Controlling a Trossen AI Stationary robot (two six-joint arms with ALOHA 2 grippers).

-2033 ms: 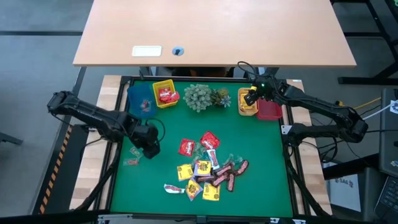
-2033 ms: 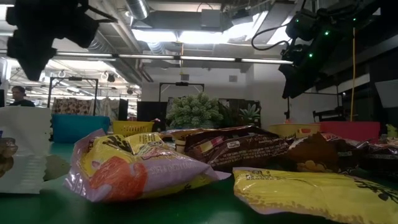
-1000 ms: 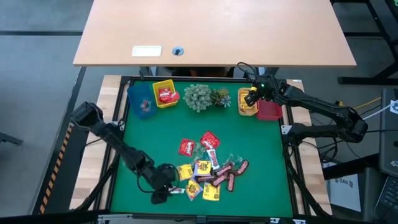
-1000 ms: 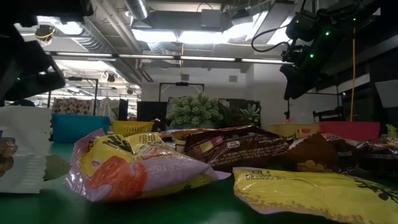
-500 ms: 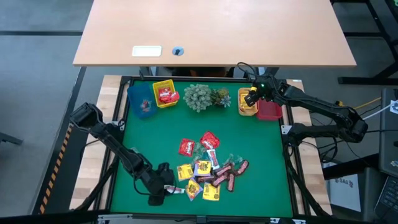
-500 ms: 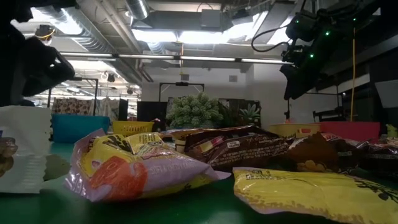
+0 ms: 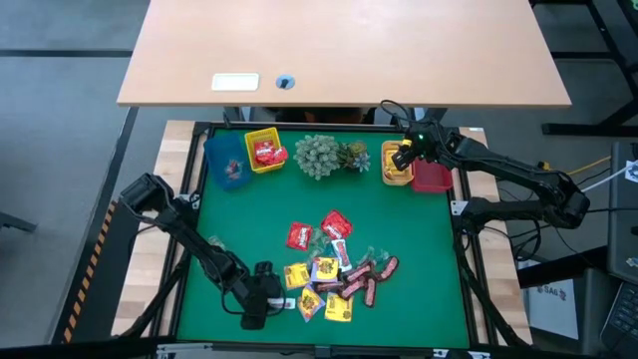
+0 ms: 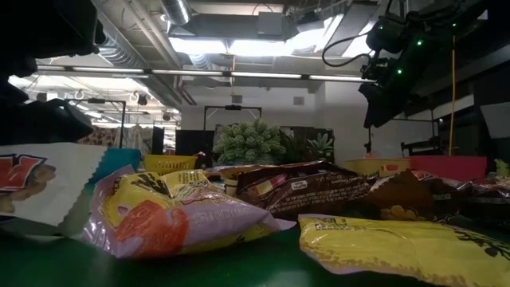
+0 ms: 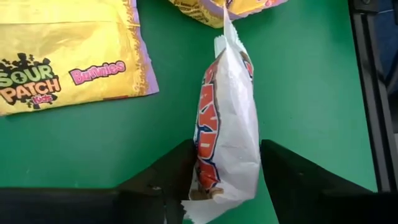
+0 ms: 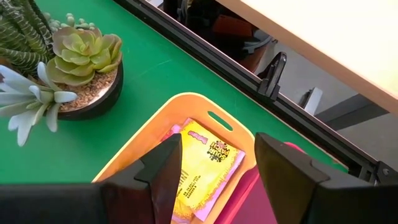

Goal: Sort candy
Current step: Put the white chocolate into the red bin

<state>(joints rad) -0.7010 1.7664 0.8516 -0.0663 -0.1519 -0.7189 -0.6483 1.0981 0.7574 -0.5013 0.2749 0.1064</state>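
The candy (image 7: 329, 271) lies in a pile on the green mat: red packets, yellow square packets, dark bars. My left gripper (image 7: 263, 292) is at the pile's near-left corner, closing on a white packet with red lettering (image 9: 227, 134), which also shows in the low view (image 8: 40, 179). My right gripper (image 7: 402, 160) hangs open over the orange bin (image 10: 155, 134), which holds a yellow packet (image 10: 208, 165). My left gripper has the white packet between its two open fingers (image 9: 177, 174), at the end nearest the wrist (image 9: 217, 186). The fingers come slanting down from the table's left and lie across the packet's width. The packet stands on edge between them and is tilted in the low view.
Along the far edge stand a blue bin (image 7: 224, 162), a yellow bin (image 7: 264, 150) with red packets, a grey-green plant cluster (image 7: 329, 155), the orange bin and a red bin (image 7: 433, 178). A large yellow packet (image 9: 68, 56) lies beside the white one.
My left gripper has swung from the table's left side toward the near edge and come down at the pile's near-left corner. In the low view the white packet has tilted, and its red lettering now shows.
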